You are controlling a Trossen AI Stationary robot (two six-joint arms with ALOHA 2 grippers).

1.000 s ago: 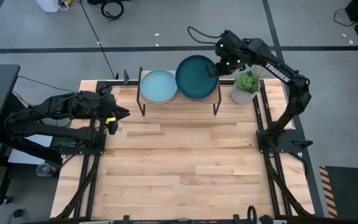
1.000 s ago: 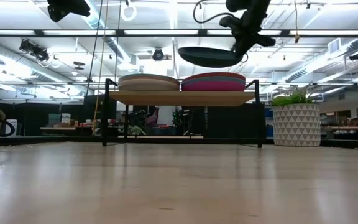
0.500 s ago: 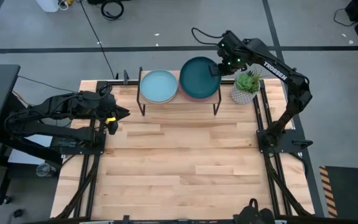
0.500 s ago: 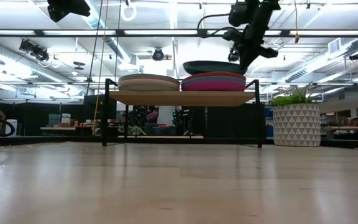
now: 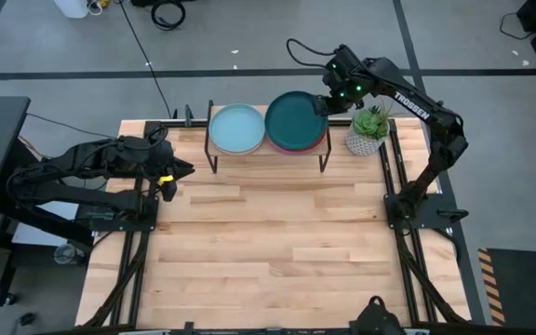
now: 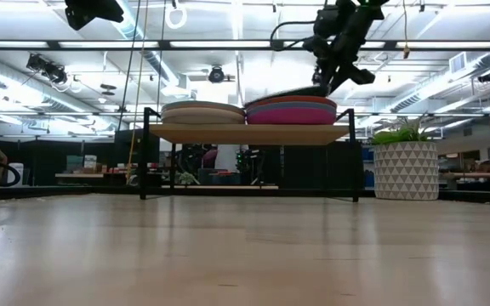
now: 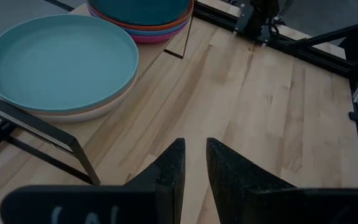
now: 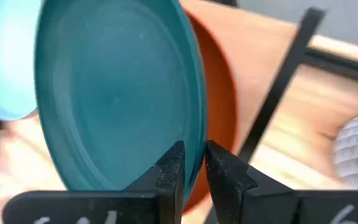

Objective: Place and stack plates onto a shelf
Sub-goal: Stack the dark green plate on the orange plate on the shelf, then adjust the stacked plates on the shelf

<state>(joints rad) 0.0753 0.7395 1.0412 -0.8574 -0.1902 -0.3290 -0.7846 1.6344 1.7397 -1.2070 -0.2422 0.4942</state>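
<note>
The shelf stands at the table's far edge with two stacks on it. A pale blue plate tops the left stack. The right stack shows magenta and orange rims, and the dark teal plate lies on top of it. My right gripper is at that plate's far right rim, starting to open. My left gripper waits shut at the table's left edge, level with the shelf's near side. In its wrist view both stacks show beyond its fingers. My right gripper has begun to open, with the dark teal plate's rim between its two fingers, on the plate's far right side. The fingers come slanting down from the far right. The plate sits tilted: its opposite edge rests on the right stack and the gripper's side is slightly raised.
A potted plant in a white patterned pot stands just right of the shelf, close under my right arm. The slatted wooden tabletop stretches from the shelf toward the near edge. Black frame rails run along both table sides.
My right gripper has moved down toward the right stack, carrying the dark teal plate. The plate hung clear above the shelf a second ago. Now it has come down onto the stack, its far-from-gripper edge touching first.
</note>
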